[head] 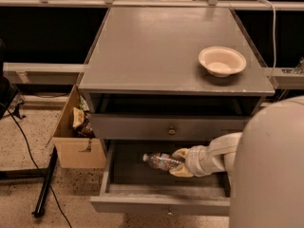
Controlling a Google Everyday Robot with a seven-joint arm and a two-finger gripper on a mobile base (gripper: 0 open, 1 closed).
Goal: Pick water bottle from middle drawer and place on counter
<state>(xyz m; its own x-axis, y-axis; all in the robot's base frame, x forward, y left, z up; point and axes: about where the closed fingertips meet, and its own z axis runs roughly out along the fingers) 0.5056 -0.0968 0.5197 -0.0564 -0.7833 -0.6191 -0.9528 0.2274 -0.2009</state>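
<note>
Cabinet: you are looking down at a grey cabinet (97,109) with two drawers in its front.
Arm: your robot's pale arm (270,165) fills the lower right corner and reaches leftward into the lower drawer.
Tabletop: the cabinet's flat grey tabletop (156,46) carries only a bowl, near its right front corner.
Middle drawer: the middle drawer (161,204) is pulled well out, so you can see its dark floor.
Upper drawer: the upper drawer (137,127) above it is pulled out only slightly, with a small round knob (171,131) at the centre of its front.
Cardboard box: an open cardboard box (76,151) sits on the floor just beside the cabinet's left side, with some packets inside.
Bowl: the cream round bowl (222,61) stands upright, well apart from the bottle below.
Gripper: your gripper (179,162) is inside the middle drawer, right of its centre, with its yellowish fingers (181,152) closed above and below the bottle's right end.
Water bottle: the water bottle (159,161) lies on its side within the middle drawer, white cap pointing left; you cannot tell whether it touches the drawer floor.
</note>
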